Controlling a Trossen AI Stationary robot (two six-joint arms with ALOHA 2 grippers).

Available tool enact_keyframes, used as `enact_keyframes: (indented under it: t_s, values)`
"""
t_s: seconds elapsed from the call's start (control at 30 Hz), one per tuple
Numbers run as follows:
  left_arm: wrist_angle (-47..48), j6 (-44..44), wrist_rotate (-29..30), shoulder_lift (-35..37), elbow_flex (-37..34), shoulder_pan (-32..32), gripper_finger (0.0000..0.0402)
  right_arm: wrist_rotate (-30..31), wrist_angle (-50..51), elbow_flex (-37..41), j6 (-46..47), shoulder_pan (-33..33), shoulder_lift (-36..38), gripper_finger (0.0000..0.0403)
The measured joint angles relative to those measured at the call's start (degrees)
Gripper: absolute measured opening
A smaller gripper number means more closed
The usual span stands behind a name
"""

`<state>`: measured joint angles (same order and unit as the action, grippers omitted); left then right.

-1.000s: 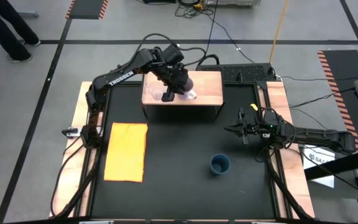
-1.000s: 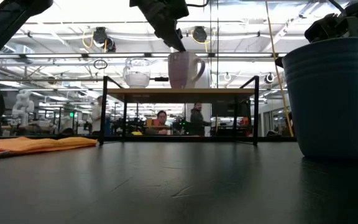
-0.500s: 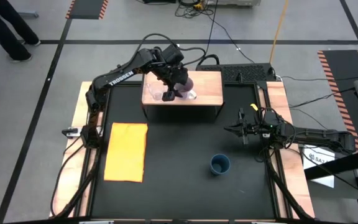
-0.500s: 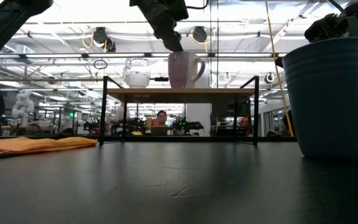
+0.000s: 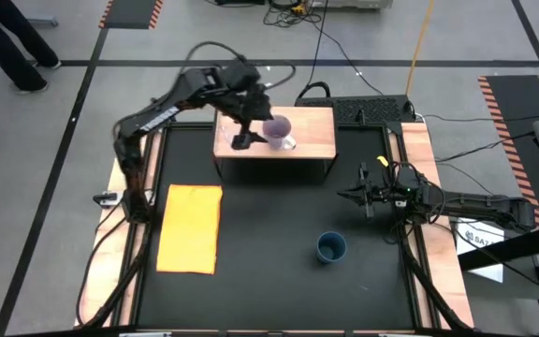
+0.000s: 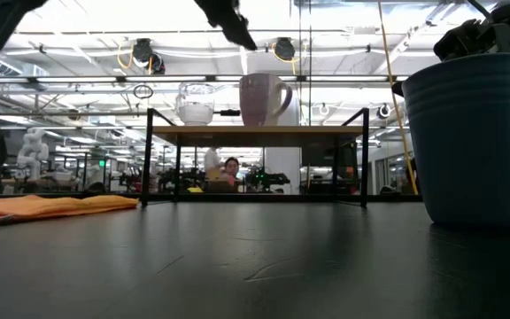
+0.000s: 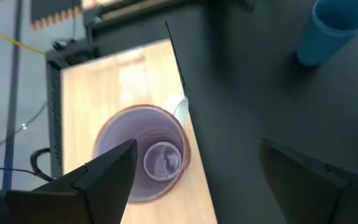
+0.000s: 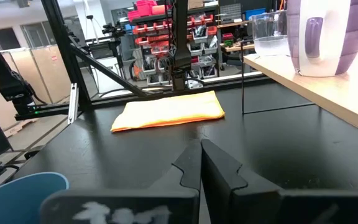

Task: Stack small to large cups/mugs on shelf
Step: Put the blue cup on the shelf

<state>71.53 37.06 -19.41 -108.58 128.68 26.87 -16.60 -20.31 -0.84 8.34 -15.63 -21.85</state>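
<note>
My left pincer [image 5: 242,140] hangs open just above the purple mug [image 5: 276,130] on the shelf [image 5: 312,140], glass cup [image 6: 195,103] beside it; my right pincer [image 5: 361,194], closed, waits near the blue cup [image 5: 330,247].

We see the shelf [image 5: 312,131] as pale wood with a smooth, faintly satin top, carried on thin black metal legs [image 6: 149,158]. Directly below the wide-apart jaws of the left gripper [image 7: 194,168], the light purple mug [image 7: 143,162] looks like smooth glazed ceramic with a soft sheen, its handle [image 7: 178,107] paler. The tiny glass cup [image 6: 195,103] is clear and glossy. The teal-blue cup [image 6: 464,137] appears matt plastic. The tabletop [image 6: 255,266] is matt black, finely textured. The yellow-orange mat [image 8: 169,109] looks like soft cloth.
</note>
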Motion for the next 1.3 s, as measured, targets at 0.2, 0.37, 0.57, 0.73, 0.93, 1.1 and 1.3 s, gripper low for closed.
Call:
enact_keyframes:
  t_s: [0.2,0.37,0.57,0.73,0.93,1.1,1.3]
  values:
    - [1.3,-2.3,-2.1,6.6,0.0,0.1,0.0331,0.0,0.0,0.0,0.0,0.0,0.0,0.0]
    - [4.3,-2.6,-2.0,10.5,0.0,0.2,0.0324,0.0,0.0,0.0,0.2,0.0,0.0,0.0]
    - [8.8,-2.5,-3.5,13.8,0.0,1.8,0.0292,0.0,0.0,0.0,0.5,0.0,0.0,0.0]
    - [12.4,-1.3,-4.6,15.3,0.0,2.4,0.0219,0.0,0.0,0.0,0.5,0.0,0.0,0.0]
    - [15.5,0.3,-3.0,17.5,0.0,2.4,0.0086,0.0,0.0,0.0,0.5,0.0,0.0,0.0]
    - [15.5,-0.1,-4.0,21.3,0.0,3.0,0.0009,0.0,0.0,0.0,0.5,0.0,0.0,0.0]
    - [15.1,-2.8,-4.3,27.1,-4.4,3.1,0.0002,0.0,0.0,0.0,0.5,0.0,0.0,0.0]
